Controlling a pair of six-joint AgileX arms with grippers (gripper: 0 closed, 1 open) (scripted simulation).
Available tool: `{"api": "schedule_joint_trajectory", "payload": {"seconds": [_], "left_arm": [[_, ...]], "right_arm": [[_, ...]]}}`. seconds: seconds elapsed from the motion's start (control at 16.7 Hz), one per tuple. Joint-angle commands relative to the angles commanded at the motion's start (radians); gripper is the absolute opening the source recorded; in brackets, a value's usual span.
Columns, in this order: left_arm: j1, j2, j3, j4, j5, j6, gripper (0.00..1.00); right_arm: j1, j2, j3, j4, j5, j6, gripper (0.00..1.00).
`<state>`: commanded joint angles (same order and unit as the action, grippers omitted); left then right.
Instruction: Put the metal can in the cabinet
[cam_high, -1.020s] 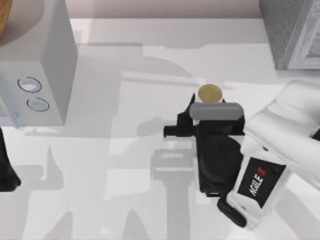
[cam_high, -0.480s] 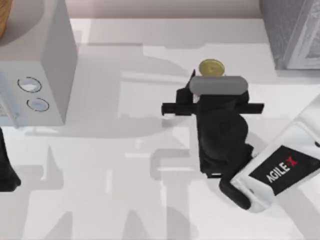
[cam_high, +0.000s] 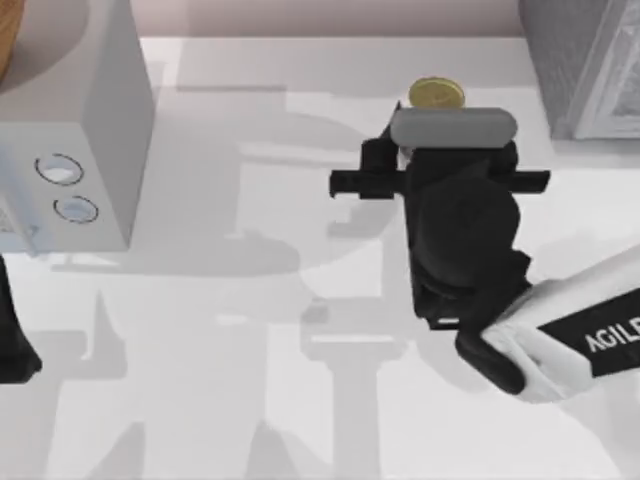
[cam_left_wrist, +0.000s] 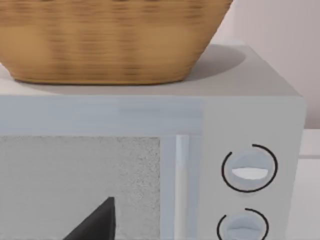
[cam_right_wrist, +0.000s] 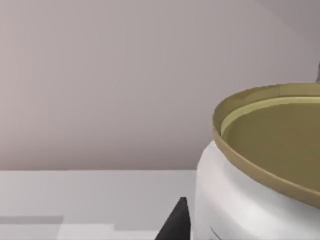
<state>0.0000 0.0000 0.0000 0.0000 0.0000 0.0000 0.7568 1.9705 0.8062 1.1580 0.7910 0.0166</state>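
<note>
From above, the right gripper (cam_high: 437, 125) and its wrist housing cover most of the metal can (cam_high: 437, 94), so just the gold lid shows, in the upper middle-right of the frame. Whether the fingers are clamped on the can cannot be told from any view; the right wrist view has the can (cam_right_wrist: 260, 175) very close, cut off at the frame's lower right, with a dark finger tip (cam_right_wrist: 175, 222) just beside its white side.

The grey cabinet (cam_high: 585, 65) sits at the upper right corner, cropped by the frame edge, near the can with a narrow strip of bare table (cam_high: 250, 300) between. At the upper left stands a microwave (cam_high: 75, 150), a wicker basket (cam_left_wrist: 110, 40) on top. The left arm (cam_high: 12, 340) rests at the left edge. The middle of the table lies open.
</note>
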Motion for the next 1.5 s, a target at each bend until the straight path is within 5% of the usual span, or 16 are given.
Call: {"api": "schedule_joint_trajectory", "payload": {"seconds": [0.6, 1.5], "left_arm": [[0.0, 0.0, 0.0, 0.0, 0.0, 0.0, 1.0], [0.0, 0.0, 0.0, 0.0, 0.0, 0.0, 1.0]], "right_arm": [[0.004, -0.086, -0.003, -0.083, -0.009, 0.004, 0.0], [-0.329, -0.936, -0.367, -0.572, -0.375, -0.005, 0.0]]}}
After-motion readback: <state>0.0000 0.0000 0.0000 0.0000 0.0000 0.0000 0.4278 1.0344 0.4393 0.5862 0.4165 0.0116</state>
